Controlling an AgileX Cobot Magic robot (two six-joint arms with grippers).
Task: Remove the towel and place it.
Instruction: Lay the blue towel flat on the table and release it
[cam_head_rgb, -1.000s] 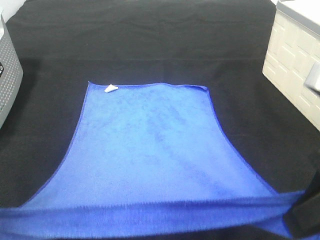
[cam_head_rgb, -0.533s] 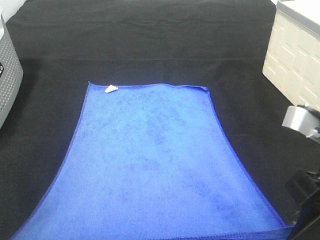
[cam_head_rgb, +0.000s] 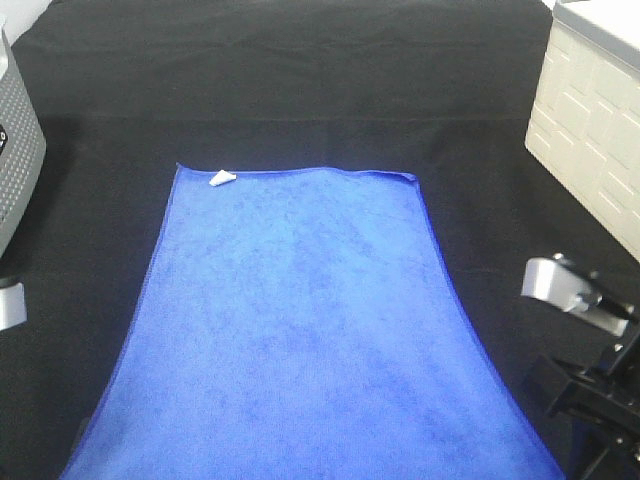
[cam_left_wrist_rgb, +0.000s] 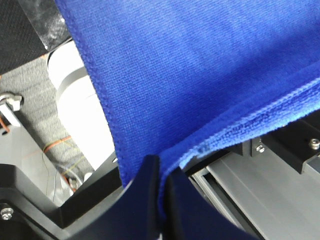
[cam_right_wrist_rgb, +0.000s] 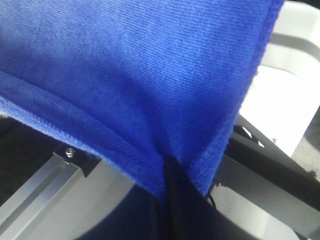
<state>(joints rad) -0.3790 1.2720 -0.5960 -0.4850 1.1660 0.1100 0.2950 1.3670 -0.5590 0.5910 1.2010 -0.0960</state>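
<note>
The towel (cam_head_rgb: 300, 330) is a large royal-blue cloth spread over the black table cloth (cam_head_rgb: 300, 80), with its white tag (cam_head_rgb: 221, 178) at the far left corner. Its near edge runs out of the bottom of the exterior view. My left gripper (cam_left_wrist_rgb: 161, 172) is shut on a near corner of the towel (cam_left_wrist_rgb: 200, 65), which hangs taut from it. My right gripper (cam_right_wrist_rgb: 170, 172) is shut on the other near corner of the towel (cam_right_wrist_rgb: 125, 75). In the exterior view only parts of the right arm (cam_head_rgb: 585, 385) and the left arm (cam_head_rgb: 8, 305) show; the fingertips are hidden.
A grey perforated machine (cam_head_rgb: 15, 150) stands at the left edge. A cream-white box (cam_head_rgb: 590, 120) stands at the right. An aluminium frame rail shows below the towel in the left wrist view (cam_left_wrist_rgb: 260, 185) and the right wrist view (cam_right_wrist_rgb: 40, 190).
The folded band along the towel's near edge has been drawn out of the bottom of the view and the towel lies stretched. Parts of both arms have come into view at the sides.
</note>
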